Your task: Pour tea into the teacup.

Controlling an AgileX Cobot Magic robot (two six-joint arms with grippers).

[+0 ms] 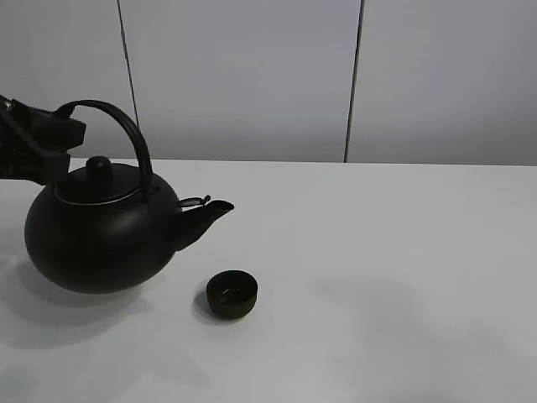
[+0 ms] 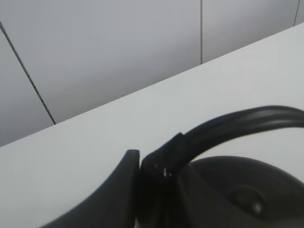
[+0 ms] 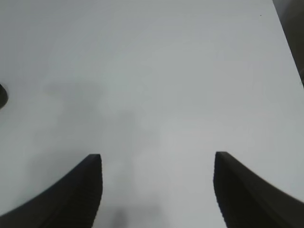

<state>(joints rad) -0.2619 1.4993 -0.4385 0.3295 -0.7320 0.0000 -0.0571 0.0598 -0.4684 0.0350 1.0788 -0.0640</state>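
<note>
A big round black kettle [image 1: 96, 239] with an arched handle [image 1: 126, 126] is at the left of the white table, its spout [image 1: 210, 211] pointing right. My left gripper [image 1: 59, 134] is shut on the handle's left end; the left wrist view shows that gripper [image 2: 142, 164] clamped on the handle [image 2: 228, 123] above the lid. The teacup [image 1: 232, 294], small, low and matte black, stands on the table just below and in front of the spout tip. Whether the kettle rests on the table or hangs just above it I cannot tell. My right gripper [image 3: 156, 161] is open over bare table, holding nothing.
The white table [image 1: 386, 277] stretches to the right of the teacup. A grey panelled wall [image 1: 252, 75] runs behind it. A dark sliver [image 3: 2, 95] shows at the edge of the right wrist view.
</note>
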